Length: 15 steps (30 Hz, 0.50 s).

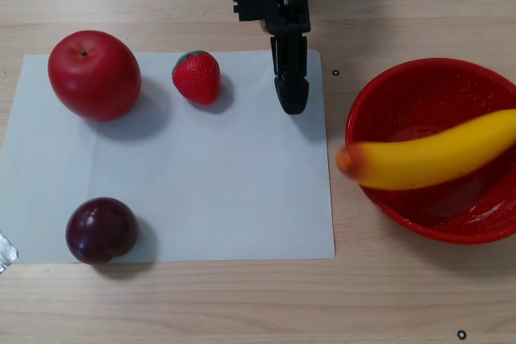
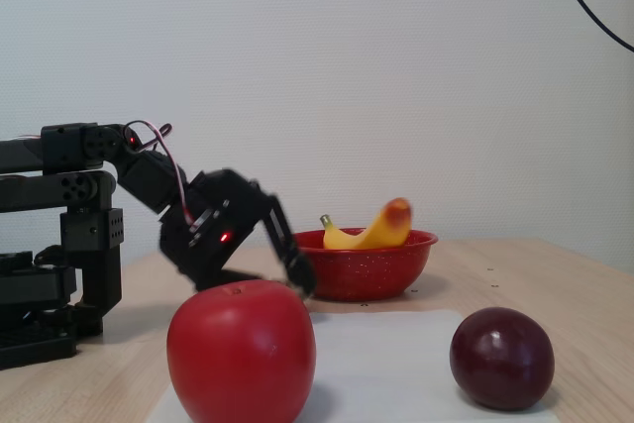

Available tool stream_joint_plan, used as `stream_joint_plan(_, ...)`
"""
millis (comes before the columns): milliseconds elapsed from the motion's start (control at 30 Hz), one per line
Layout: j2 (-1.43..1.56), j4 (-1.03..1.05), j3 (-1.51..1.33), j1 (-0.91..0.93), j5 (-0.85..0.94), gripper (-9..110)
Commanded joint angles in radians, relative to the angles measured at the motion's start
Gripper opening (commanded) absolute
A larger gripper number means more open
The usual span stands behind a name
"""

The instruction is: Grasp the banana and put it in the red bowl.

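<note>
The yellow banana (image 1: 435, 159) lies across the red bowl (image 1: 423, 90) at the right of the other view, its orange-red end sticking out over the bowl's left rim. In the fixed view the banana (image 2: 381, 228) rests in the red bowl (image 2: 367, 269) with that end raised. My black gripper (image 1: 291, 101) is apart from the bowl, over the top edge of the white paper. Seen from the fixed view, the gripper (image 2: 300, 282) hangs low just left of the bowl, holding nothing. Its jaws overlap in the other view, but the fixed view shows a gap between them.
A white paper sheet (image 1: 210, 191) carries a red apple (image 1: 94, 74), a strawberry (image 1: 197, 76) and a dark plum (image 1: 101, 230). The apple (image 2: 241, 349) and plum (image 2: 501, 357) fill the fixed view's foreground. The arm base (image 2: 59, 284) stands at its left.
</note>
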State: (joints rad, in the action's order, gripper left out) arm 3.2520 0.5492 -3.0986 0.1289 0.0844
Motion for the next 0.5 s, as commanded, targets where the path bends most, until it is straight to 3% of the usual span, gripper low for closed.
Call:
stream_joint_plan(0, 0.026, 0.074, -0.005, -0.002, 0.006, 0)
stream_joint_plan(300, 0.026, 0.336, -0.005, -0.015, 0.023, 0)
stream_joint_plan(467, 0.025, 0.339, -0.005, -0.018, 0.035, 0)
